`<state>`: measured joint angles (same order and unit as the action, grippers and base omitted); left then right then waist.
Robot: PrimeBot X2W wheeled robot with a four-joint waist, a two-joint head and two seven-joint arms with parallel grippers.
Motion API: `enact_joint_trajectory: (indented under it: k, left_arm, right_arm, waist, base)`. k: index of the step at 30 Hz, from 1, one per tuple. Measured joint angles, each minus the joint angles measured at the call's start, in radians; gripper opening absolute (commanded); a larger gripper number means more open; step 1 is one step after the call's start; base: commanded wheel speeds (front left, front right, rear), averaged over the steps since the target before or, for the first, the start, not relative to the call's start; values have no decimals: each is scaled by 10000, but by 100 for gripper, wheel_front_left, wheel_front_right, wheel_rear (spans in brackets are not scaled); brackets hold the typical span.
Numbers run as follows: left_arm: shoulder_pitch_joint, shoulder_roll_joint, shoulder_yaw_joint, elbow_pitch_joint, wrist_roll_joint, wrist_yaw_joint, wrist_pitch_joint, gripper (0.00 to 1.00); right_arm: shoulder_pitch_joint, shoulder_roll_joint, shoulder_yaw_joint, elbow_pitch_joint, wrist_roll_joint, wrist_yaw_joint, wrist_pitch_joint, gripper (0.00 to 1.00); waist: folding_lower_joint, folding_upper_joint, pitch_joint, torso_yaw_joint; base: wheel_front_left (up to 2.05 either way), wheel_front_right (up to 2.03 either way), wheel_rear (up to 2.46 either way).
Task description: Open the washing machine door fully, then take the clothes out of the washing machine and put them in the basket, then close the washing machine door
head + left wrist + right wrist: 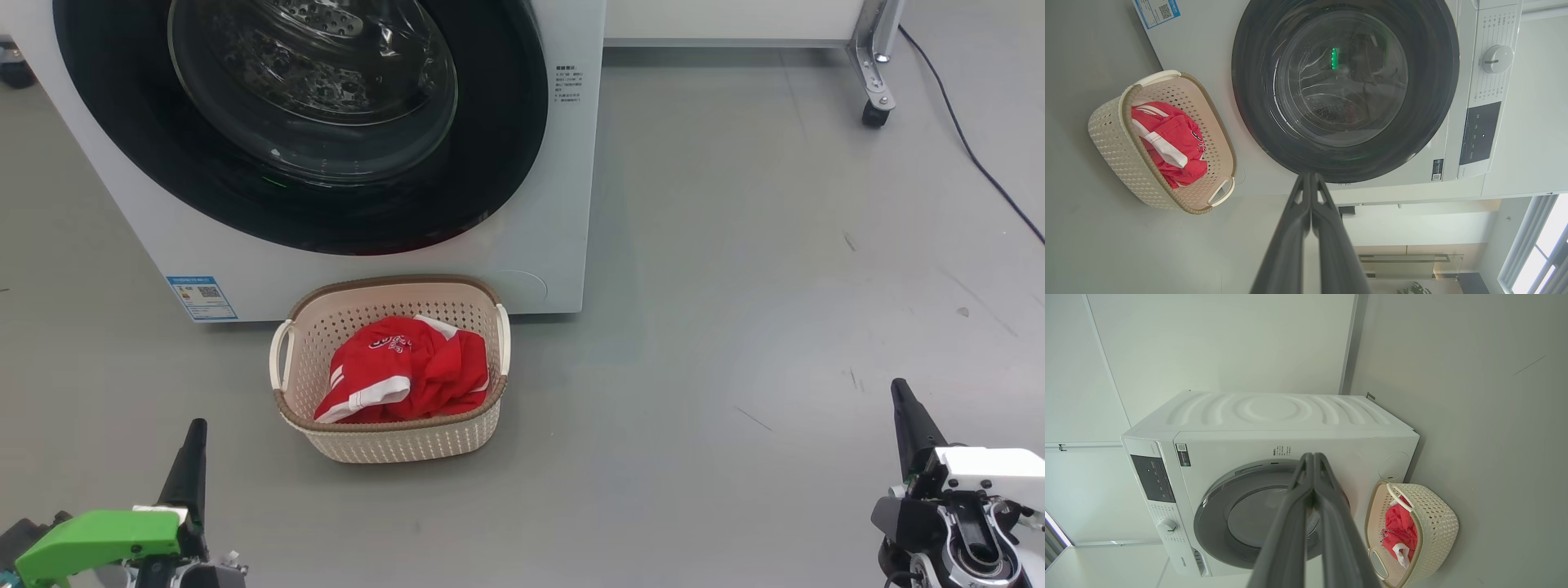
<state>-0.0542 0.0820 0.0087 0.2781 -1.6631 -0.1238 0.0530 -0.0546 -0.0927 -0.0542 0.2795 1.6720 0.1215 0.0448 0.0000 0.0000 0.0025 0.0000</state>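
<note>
Basket [400, 445] w/ clothes [416, 376] sits before washer [531, 245]; cable [967, 147] right.

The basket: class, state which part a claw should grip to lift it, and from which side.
Probably a side handle of the basket, from above: each cream loop stands off the rim, leaving a gap for one finger, and the basket sits upright.
</note>
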Motion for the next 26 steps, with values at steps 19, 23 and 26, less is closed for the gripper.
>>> enact_joint_trajectory:
  k: [19,23,26]
  left_arm:
    - [-4,-4,29,-4,0,0,2,0]
    - [-4,-4,40,-8,0,0,2,0]
    - [-4,-4,48,-10,0,0,2,0]
  right_arm:
    - [-1,6,-23,4,-2,0,27,0]
    - [-1,6,-29,4,-2,0,29,0]
    - [-2,8,-31,2,-2,0,29,0]
  waist:
    - [0,0,2,0]
    - [0,0,2,0]
    - [0,0,2,0]
  base:
    - [0,0,0]
    - [0,0,0]
    - [0,0,0]
